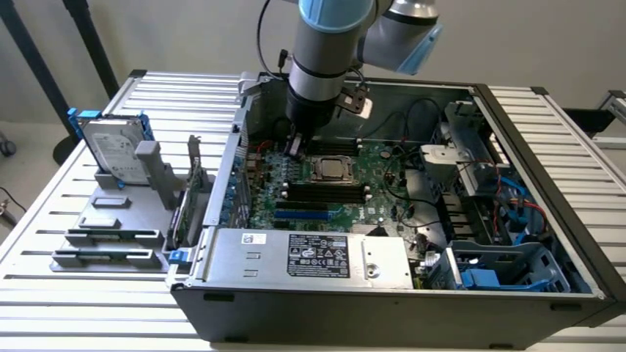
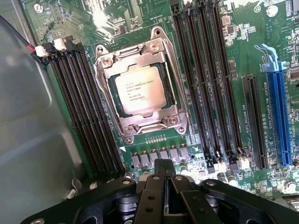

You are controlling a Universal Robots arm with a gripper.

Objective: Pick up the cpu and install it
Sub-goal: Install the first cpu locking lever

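Note:
The cpu (image 2: 140, 91) is a small square chip with a silver-grey top and printed text. It lies flat in its socket on the green motherboard (image 2: 243, 51), framed by a metal retention bracket (image 2: 103, 77). In the exterior view the cpu (image 1: 330, 168) sits mid-board inside the open computer case (image 1: 509, 147). My gripper (image 1: 293, 149) hangs inside the case just beside the socket, toward the exterior view's left. Seen from the wrist, the gripper (image 2: 164, 173) has its black fingers pressed together with nothing between them, a short way off the cpu and not touching it.
Black memory slots (image 2: 88, 116) flank the socket on both sides, and a blue expansion slot (image 2: 280, 121) lies further out. A silver power supply (image 1: 303, 257) fills the case front. Outside, a hard drive with blue bracket (image 1: 110, 150) stands on a grey fixture (image 1: 108, 235).

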